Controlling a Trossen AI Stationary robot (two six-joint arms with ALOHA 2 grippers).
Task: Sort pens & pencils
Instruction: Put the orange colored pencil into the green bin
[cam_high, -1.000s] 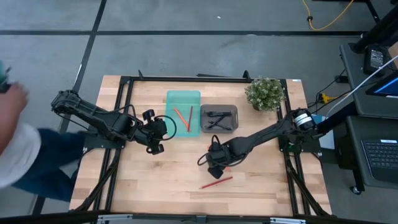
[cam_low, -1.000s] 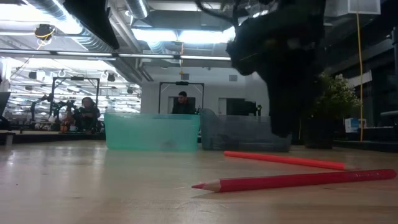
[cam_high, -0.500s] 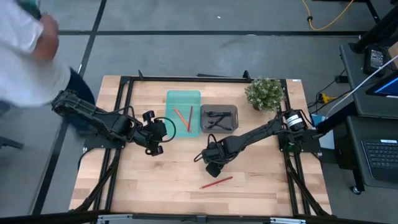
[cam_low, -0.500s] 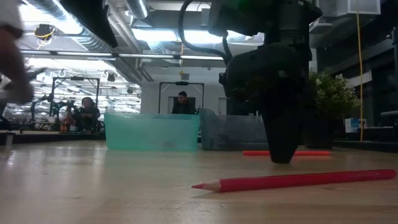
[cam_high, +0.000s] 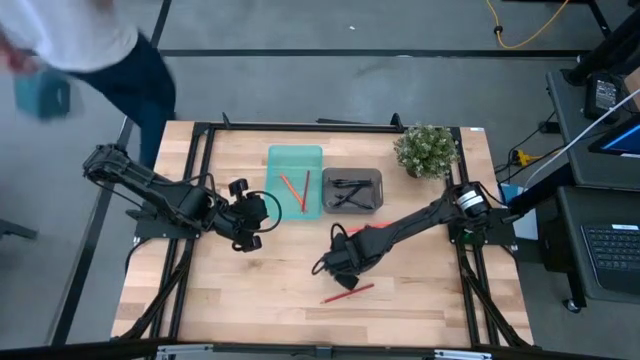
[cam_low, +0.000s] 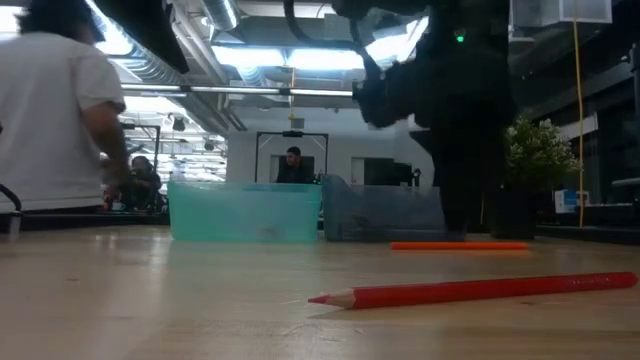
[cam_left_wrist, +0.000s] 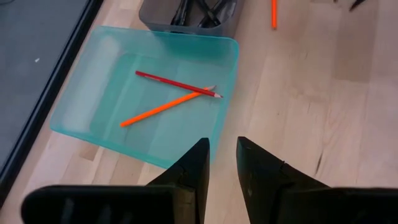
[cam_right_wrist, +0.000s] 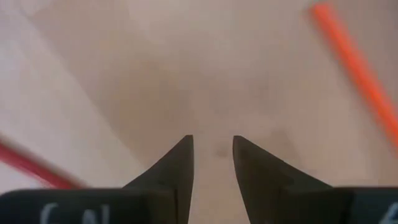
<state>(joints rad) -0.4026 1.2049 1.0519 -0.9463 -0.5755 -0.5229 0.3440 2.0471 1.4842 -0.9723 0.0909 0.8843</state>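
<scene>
A red pencil (cam_high: 348, 293) (cam_low: 470, 290) lies flat on the wood near the table's near edge. An orange pen (cam_high: 372, 227) (cam_low: 460, 245) lies flat farther back, partly under the right arm. The teal tray (cam_high: 295, 160) holds a red pencil (cam_left_wrist: 177, 85) and an orange pen (cam_left_wrist: 165, 107), crossed. Black pens (cam_high: 350, 190) fill the grey tray (cam_high: 352, 174). My right gripper (cam_high: 335, 265) (cam_right_wrist: 212, 144) hovers open over bare wood between the loose orange pen (cam_right_wrist: 354, 59) and the red pencil (cam_right_wrist: 31, 165). My left gripper (cam_high: 250, 215) (cam_left_wrist: 222, 144) waits slightly open beside the teal tray.
A potted plant (cam_high: 425, 150) stands at the table's far right corner. A person in a white shirt (cam_high: 80, 35) (cam_low: 50, 110) walks beyond the far left corner. Bare wood lies along the table's near side, left of the red pencil.
My right gripper has dipped to the table and risen again. The loose orange pen has slid toward the far edge and turned level across the low view. The red pencil has stayed put. The person has walked past the table's left side.
</scene>
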